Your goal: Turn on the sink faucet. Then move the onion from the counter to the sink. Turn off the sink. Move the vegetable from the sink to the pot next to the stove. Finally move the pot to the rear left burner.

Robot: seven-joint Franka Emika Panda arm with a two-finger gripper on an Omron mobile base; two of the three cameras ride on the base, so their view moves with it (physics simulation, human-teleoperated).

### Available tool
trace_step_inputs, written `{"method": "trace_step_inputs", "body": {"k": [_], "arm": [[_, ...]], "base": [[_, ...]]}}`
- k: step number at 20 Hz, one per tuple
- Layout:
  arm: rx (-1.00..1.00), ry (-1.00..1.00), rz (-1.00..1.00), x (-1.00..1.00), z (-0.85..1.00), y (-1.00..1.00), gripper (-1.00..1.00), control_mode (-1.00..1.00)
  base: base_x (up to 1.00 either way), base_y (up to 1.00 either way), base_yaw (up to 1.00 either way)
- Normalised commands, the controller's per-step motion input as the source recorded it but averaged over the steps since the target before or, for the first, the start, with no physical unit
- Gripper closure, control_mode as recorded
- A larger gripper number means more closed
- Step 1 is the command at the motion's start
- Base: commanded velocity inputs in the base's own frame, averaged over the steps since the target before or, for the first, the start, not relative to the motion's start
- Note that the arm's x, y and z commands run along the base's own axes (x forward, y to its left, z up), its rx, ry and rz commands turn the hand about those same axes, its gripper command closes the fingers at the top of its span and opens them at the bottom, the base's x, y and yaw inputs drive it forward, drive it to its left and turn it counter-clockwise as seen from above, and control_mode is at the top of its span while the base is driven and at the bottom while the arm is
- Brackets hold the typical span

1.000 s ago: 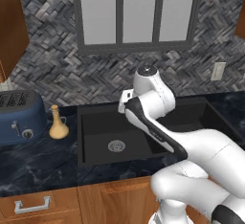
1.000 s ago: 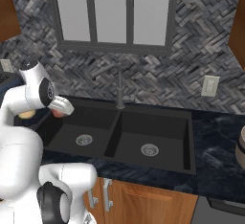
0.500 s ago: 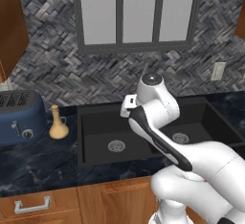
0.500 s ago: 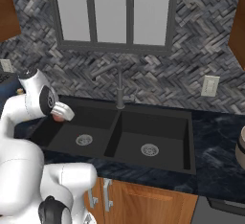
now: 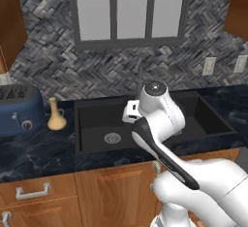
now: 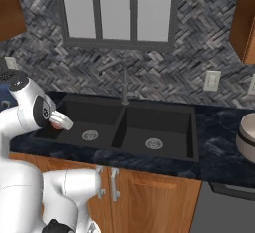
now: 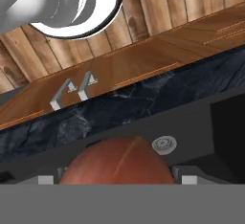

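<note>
— Gripper (image 7: 117,182) jaws, how do they stand?
— Spread wide around the onion (image 7: 117,163), pinching it between them over the sink (image 6: 164,150).
— How does the onion look?
— Round, smooth, orange-red, with one thin pale line across its skin.

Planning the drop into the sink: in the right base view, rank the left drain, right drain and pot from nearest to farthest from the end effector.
1. Left drain, just right of the end effector.
2. Right drain, farther right.
3. Pot, at the view's far right edge.
</note>
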Motion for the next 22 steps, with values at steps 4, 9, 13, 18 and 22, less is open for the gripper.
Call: {"method": "trace_step_inputs", "body": {"k": [4,9,13,18,22], "arm": [[0.00,0.00,0.00,0.00,0.00,0.00,1.00,1.00],[0.00,0.00,0.00,0.00,0.00,0.00,1.00,1.00],[0.00,0.00,0.00,0.00,0.00,0.00,1.00,1.00],[0.00,0.00,0.00,0.00,0.00,0.00,1.00,1.00],[0.00,0.00,0.00,0.00,0.00,0.00,1.00,1.00]], "base": [[-0.80,-0.48,-0.16],[-0.53,-0.60,-0.17],[-0.24,-0.64,-0.17],[-0.08,-0.63,-0.15],[-0.02,-0.70,-0.12]]}}
